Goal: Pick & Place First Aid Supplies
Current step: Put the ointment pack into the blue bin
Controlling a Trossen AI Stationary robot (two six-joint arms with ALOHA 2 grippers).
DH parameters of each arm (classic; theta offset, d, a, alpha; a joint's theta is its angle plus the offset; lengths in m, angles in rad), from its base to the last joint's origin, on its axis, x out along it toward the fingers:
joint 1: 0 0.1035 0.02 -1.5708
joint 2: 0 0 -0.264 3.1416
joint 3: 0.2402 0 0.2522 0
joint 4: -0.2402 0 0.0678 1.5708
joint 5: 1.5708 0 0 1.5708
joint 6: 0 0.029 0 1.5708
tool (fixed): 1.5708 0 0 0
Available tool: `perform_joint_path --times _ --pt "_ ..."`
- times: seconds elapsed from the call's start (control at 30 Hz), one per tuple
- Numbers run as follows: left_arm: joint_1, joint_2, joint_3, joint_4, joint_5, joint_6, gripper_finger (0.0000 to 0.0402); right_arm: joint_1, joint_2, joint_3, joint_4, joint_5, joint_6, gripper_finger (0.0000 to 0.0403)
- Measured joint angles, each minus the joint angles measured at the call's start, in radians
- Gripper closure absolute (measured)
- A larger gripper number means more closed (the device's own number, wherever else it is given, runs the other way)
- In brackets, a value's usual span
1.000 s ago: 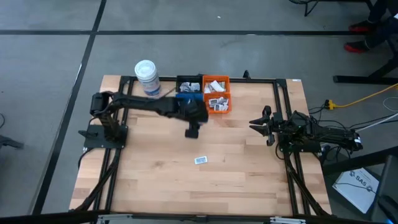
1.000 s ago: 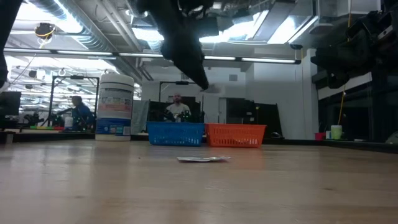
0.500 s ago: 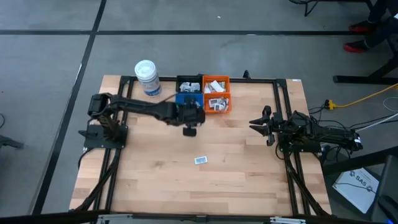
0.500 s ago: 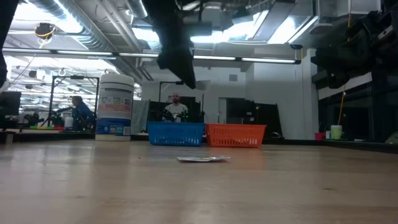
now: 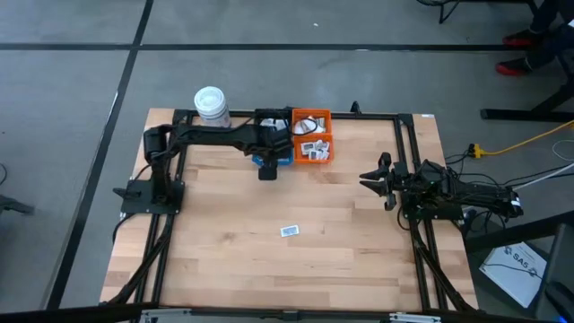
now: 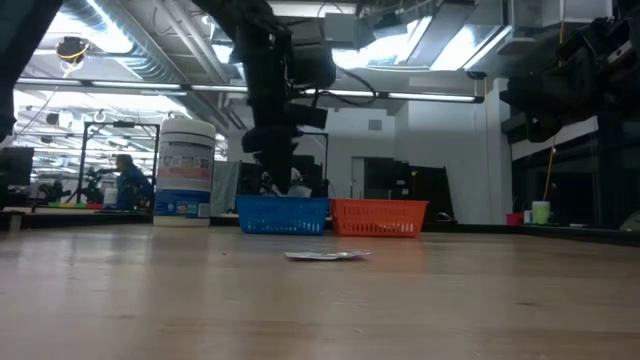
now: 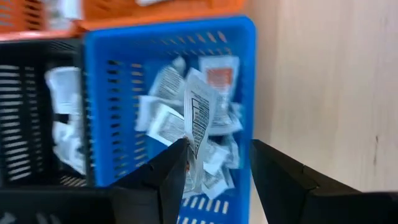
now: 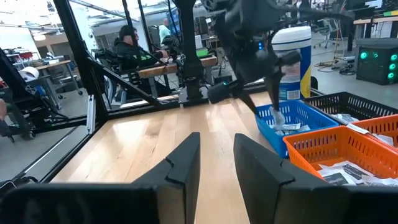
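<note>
Left fingers (image 7: pixel 174 171) stand apart over the blue bin (image 7: pixel 99 112), a white sachet (image 7: pixel 199 118) upright between them against one finger; whether it is pinched or falling, cannot tell. Left gripper (image 5: pixel 267 170) hangs above the near end of the blue bin, seen from above. Blue bin holds a heap of loose sachets (image 7: pixel 186 134), white with black print, one with a red patch. Black bin (image 7: pixel 37 112) touches the blue bin's side and holds a few white sachets too.

Right fingers (image 8: pixel 186 162) are narrowly parted, holding nothing. Right gripper (image 5: pixel 381 179) waits at the right side of the table (image 5: pixel 350 242), well apart from the bins.

One stray sachet (image 5: pixel 289 231), white with blue print, lies flat on bare wood near the table's middle, well apart from both grippers.

Farther back: orange bin (image 5: pixel 312 139) beside the blue one, sachets inside. White tub (image 5: pixel 212 108) with lid stands upright at the table's far left corner, near the bins. Beyond the table, a seated person (image 6: pixel 125 178) in the room.
</note>
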Motion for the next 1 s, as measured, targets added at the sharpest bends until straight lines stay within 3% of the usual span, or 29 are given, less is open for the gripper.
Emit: perform_joint_path --times 0.4,0.73,1.0 --pt "-0.027 0.018 0.0 -0.073 0.135 0.116 0.0233 0.0 0.0 0.0 0.0 0.0 0.0 0.0303" --pt "-0.032 -0.024 0.0 -0.074 0.041 0.093 0.0233 0.0 0.0 0.0 0.0 0.0 0.0 0.0303" --pt "-0.006 -0.047 0.0 -0.061 0.068 0.091 0.0233 0.0 0.0 0.0 0.0 0.0 0.0 0.0303"
